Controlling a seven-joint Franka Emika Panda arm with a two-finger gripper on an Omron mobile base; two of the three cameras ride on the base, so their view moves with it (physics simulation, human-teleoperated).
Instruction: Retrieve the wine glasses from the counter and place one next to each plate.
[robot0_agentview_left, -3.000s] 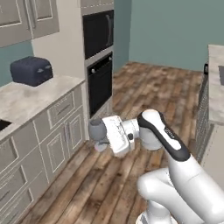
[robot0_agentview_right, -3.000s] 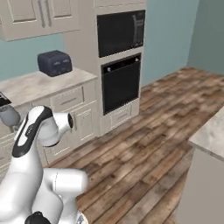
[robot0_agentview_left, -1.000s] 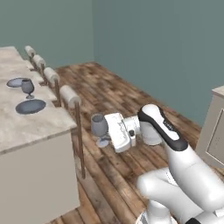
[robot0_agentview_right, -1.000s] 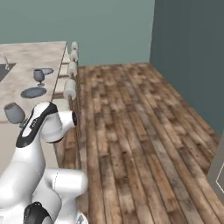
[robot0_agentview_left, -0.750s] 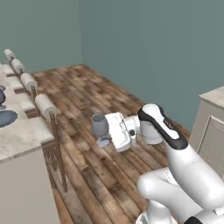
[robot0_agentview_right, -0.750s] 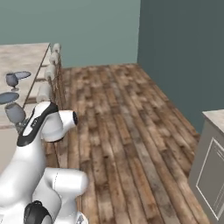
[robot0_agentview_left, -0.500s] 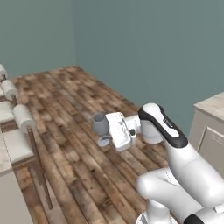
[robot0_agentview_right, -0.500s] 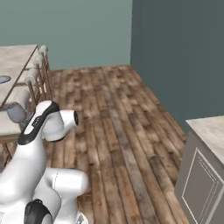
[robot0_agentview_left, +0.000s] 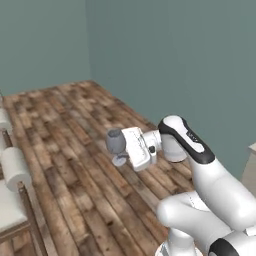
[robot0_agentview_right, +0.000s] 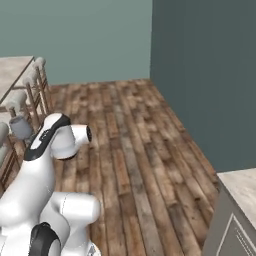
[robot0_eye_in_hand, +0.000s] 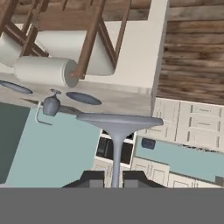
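Observation:
My gripper (robot0_agentview_left: 126, 151) is shut on the stem of a smoky grey wine glass (robot0_agentview_left: 116, 142), carried upright over the wooden floor in front of the arm. In the right base view the glass's bowl (robot0_agentview_right: 21, 127) shows left of the arm's elbow. The hand view is rolled upside down: the stem (robot0_eye_in_hand: 116, 157) runs between my fingertips (robot0_eye_in_hand: 92, 177) to the round foot (robot0_eye_in_hand: 119, 119). Beyond it, on the marble island top (robot0_eye_in_hand: 127, 103), lie two grey-blue plates (robot0_eye_in_hand: 83, 98) (robot0_eye_in_hand: 13, 86), with a second wine glass (robot0_eye_in_hand: 51, 105) standing between them. The counter's cream cabinets (robot0_eye_in_hand: 192, 124) are far behind.
Wooden chairs with cream cushions (robot0_agentview_left: 12, 172) line the island's edge at the left (robot0_agentview_right: 30, 95). A teal wall (robot0_agentview_left: 165, 55) stands close ahead and to the right. A cream cabinet corner (robot0_agentview_right: 235, 215) sits at lower right. A black oven (robot0_eye_in_hand: 114, 149) is set in the far cabinets.
The whole scene has swung left as the base turned: the island and its chairs have slid toward the left edge and the teal wall has come in. The glass stays in the grip.

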